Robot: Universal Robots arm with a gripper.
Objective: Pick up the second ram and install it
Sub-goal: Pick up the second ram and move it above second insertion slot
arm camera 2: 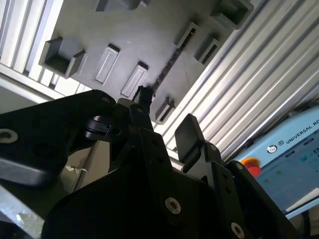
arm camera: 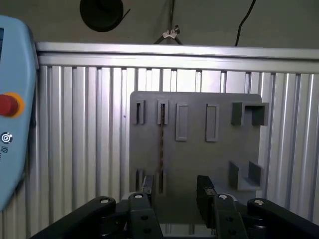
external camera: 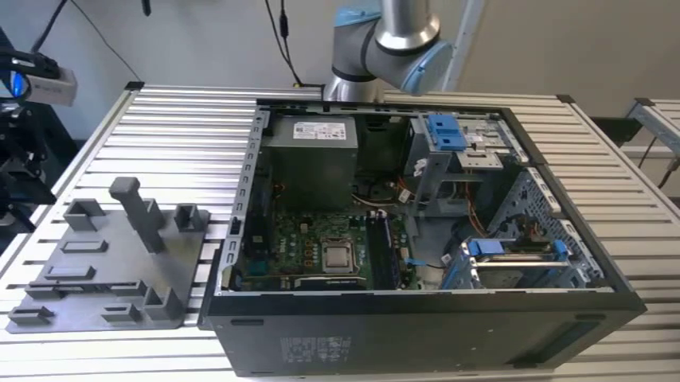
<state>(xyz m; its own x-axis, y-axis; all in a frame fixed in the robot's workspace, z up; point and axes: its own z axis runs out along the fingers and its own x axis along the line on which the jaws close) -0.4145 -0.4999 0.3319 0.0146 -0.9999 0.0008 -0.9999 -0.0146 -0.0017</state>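
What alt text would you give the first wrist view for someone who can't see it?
A black gripper, fingers open, faces a grey holder plate lying on a ribbed metal table, where a thin dark memory stick stands on edge in the plate's slots. A pale blue control pendant with a red button is also in view.

Silver arm (external camera: 402, 20), pale blue joint caps (external camera: 428, 68), black fingers (arm camera: 205, 188) on black links (arm camera: 84, 216) with silver screws (arm camera: 104, 201).
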